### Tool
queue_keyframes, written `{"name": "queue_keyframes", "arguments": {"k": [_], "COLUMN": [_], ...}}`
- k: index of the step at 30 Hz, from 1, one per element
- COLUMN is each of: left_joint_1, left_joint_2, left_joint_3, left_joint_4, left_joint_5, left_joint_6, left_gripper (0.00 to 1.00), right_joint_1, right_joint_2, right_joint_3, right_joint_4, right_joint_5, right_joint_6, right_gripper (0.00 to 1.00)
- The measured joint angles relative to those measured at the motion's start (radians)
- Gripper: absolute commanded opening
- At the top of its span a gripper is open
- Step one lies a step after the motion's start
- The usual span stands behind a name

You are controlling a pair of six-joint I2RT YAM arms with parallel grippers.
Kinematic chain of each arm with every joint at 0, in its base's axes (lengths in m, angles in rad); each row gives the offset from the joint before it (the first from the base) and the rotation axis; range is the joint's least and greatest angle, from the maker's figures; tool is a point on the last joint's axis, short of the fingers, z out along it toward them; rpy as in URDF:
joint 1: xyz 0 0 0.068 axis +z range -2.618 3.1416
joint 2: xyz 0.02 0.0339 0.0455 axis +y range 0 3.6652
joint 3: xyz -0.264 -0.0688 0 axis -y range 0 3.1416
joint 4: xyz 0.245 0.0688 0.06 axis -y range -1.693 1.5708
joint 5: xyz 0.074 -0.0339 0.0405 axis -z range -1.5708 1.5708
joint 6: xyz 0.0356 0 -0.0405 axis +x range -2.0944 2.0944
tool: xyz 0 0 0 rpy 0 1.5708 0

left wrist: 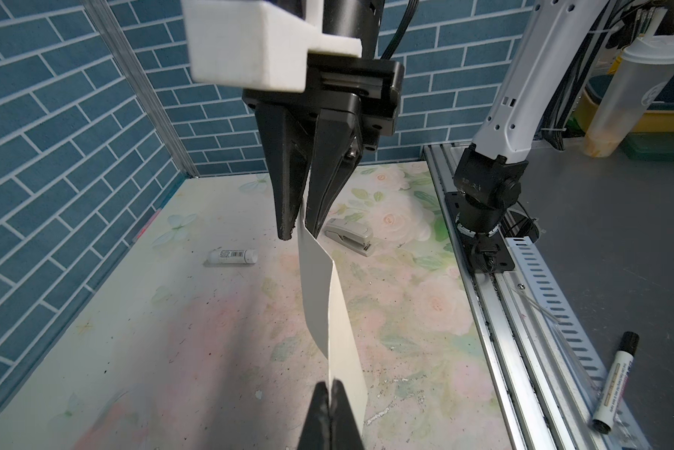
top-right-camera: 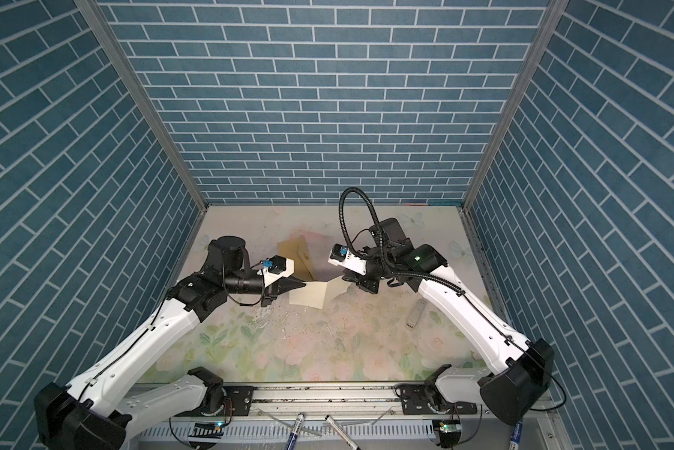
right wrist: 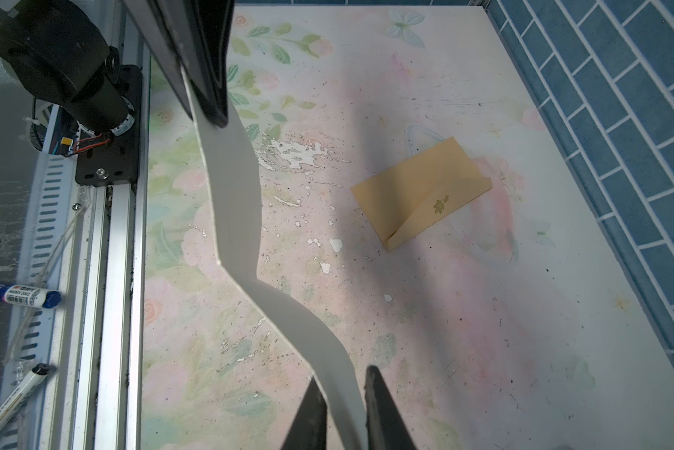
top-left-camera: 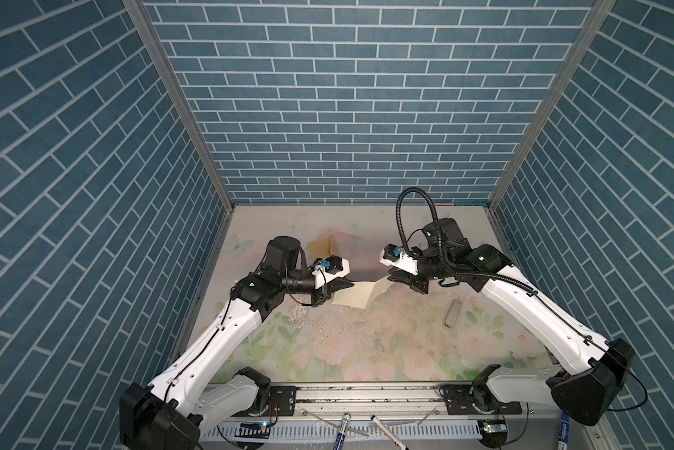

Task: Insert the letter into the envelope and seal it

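Left gripper [left wrist: 329, 389] pinched shut on one short end of the letter [left wrist: 327, 296]; right gripper [left wrist: 300, 232] straddled the opposite end, jaws nearly together, can't tell if biting yet; letter hung between them over the bench [top-left-camera: 366, 350] middle, cream, creased into a wave; envelope [top-left-camera: 317, 247] lay beyond it toward the bench's far edge, left of centre, nearer the left arm, long axis roughly far-to-near; golden-tan, flap [right wrist: 452, 198] not pressed flat, leaf emblem [right wrist: 440, 206] showing.
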Motion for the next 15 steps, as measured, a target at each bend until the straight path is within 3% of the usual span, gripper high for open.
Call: {"name": "queue_keyframes", "arguments": {"k": [15], "left_joint_1": [0.000], "left_joint_2": [0.000], "left_joint_3": [0.000], "left_joint_4": [0.000], "left_joint_5": [0.000], "left_joint_6": [0.000], "left_gripper": [0.00], "right_joint_1": [0.000], "right_joint_2": [0.007], "right_joint_3": [0.000], "right_joint_4": [-0.021], "right_joint_5": [0.000], "right_joint_6": [-0.018], "right_gripper": [0.00]}}
